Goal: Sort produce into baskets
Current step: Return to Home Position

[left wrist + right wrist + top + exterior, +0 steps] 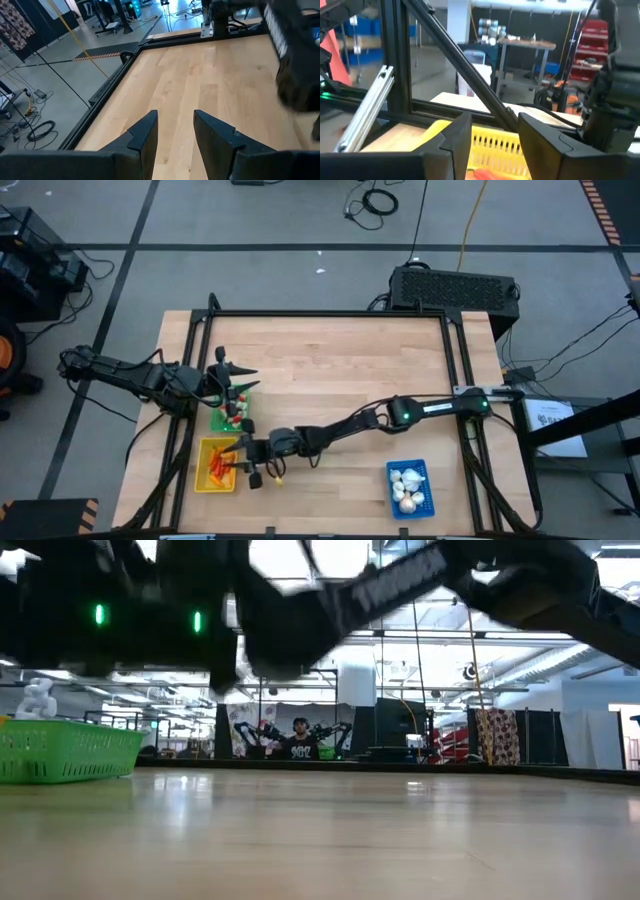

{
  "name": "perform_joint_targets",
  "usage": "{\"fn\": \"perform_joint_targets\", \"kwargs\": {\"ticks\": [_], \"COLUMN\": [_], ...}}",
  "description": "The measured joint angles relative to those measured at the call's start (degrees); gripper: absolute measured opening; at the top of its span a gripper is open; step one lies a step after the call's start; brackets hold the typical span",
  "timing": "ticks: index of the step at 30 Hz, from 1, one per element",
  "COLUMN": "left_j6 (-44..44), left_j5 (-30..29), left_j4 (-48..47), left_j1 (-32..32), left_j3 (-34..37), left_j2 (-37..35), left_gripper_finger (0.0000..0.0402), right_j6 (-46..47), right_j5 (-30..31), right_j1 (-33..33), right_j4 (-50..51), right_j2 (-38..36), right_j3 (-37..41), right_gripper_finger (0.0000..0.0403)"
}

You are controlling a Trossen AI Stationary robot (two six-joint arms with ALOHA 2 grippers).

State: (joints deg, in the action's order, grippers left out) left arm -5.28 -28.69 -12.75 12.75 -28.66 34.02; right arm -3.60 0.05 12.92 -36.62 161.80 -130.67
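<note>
This is a robotics lab set in a large industrial hall. A wooden table (330, 380) boxed in a black metal frame (330, 313) carries two dark robot arms (430, 409). It stands on a grey concrete floor (250, 220) strewn with cables (378, 200) and marked with striped hazard tape (603, 210). Beyond it a person (300, 745) sits at another arm rig under a high ceiling (520, 620). A metal workbench (525, 45), red parts racks (592, 50) and blue storage bins (360, 42) stand around.
</note>
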Motion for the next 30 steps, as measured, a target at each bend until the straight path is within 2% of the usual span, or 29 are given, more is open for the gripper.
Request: {"fn": "perform_joint_targets", "kwargs": {"ticks": [2,5,10,15,18,24,30], "left_j6": [0.02,0.04,0.27,0.53,1.4,1.88,2.76], "left_j5": [-0.01,0.0,-0.01,0.0,0.19,2.27,3.5], "left_j4": [-0.41,-0.81,-0.83,-0.05,0.84,1.82,0.95], "left_j1": [0.0,0.0,0.0,0.0,0.0,0.68,4.15], "left_j3": [0.01,-0.01,-0.01,-0.01,-0.01,-0.15,-1.47], "left_j2": [0.0,0.0,0.0,0.0,-0.02,-0.76,-6.25], "left_gripper_finger": [0.0135,0.0135,0.0135,0.0135,0.0135,0.0135,0.0135], "right_j6": [-1.49,-2.61,5.26,10.68,11.18,11.74,12.2], "right_j5": [0.0,-0.11,-0.22,-0.01,-0.08,0.5,8.08], "right_j1": [0.39,0.86,0.69,0.98,1.43,2.19,3.91], "right_j4": [7.33,25.48,59.24,83.02,92.98,104.95,116.37], "right_j2": [-3.26,-9.31,-19.05,-28.01,-31.53,-38.06,-42.38], "right_j3": [0.02,0.0,0.0,0.0,0.0,0.02,0.04], "right_gripper_finger": [0.0153,0.0155,0.015,0.0137,0.0129,0.0099,0.0049]}}
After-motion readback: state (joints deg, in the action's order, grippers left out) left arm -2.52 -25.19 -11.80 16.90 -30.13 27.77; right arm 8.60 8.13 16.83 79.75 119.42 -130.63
